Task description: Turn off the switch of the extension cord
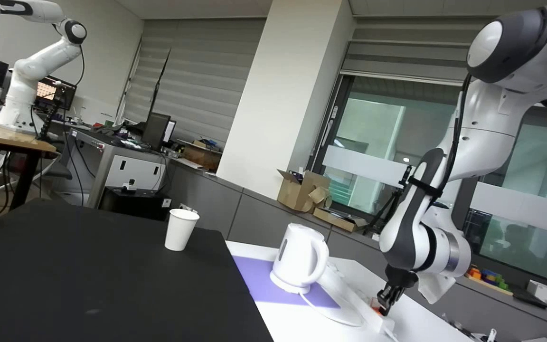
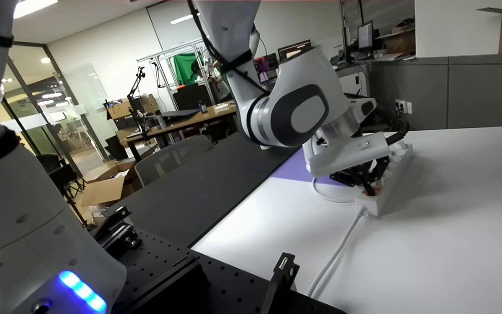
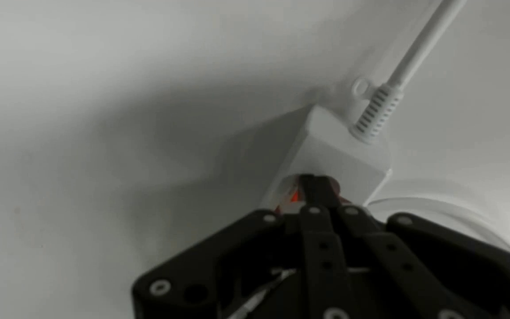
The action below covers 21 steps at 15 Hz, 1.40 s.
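Note:
The extension cord, a long white power strip (image 1: 356, 304), lies on the white table and also shows in an exterior view (image 2: 391, 184). Its near end shows in the wrist view (image 3: 341, 161), with the cable leaving it. An orange-red switch (image 3: 295, 196) sits near that end, mostly hidden behind the fingers; it shows beside the fingertip in an exterior view (image 2: 378, 190). My gripper (image 3: 319, 178) is shut with its fingertips together, pointing down at the switch. The fingertips (image 1: 381, 311) appear to touch it. I cannot tell which way the switch is set.
A white jug (image 1: 295, 259) stands on a purple mat (image 1: 257, 275) beside the strip. A white paper cup (image 1: 181, 230) stands on the black table (image 1: 88, 266). The strip's white cable (image 2: 342, 244) runs across the white table (image 2: 460, 235). The jug's cord curls beside the strip.

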Motion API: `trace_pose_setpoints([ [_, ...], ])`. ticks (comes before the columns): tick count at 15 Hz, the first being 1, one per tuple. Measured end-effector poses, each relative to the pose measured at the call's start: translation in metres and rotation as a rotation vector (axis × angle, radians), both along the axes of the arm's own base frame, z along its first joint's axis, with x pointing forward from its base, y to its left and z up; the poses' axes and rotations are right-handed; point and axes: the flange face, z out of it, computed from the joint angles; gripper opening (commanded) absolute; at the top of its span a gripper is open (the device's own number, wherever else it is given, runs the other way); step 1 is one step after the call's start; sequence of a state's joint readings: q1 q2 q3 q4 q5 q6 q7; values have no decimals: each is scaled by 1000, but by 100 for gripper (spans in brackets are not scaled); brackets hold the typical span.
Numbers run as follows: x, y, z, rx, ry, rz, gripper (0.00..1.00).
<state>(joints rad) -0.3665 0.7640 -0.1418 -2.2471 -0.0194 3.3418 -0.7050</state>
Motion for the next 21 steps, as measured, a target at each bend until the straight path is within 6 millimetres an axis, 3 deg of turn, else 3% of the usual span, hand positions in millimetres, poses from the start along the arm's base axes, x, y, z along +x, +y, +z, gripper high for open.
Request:
trace_pose_setpoints([
  [5, -9, 15, -6, -109, -25, 110, 0],
  [15, -11, 8, -7, -107, 7, 351, 0],
  [21, -12, 5, -7, -100, 2, 382, 0],
])
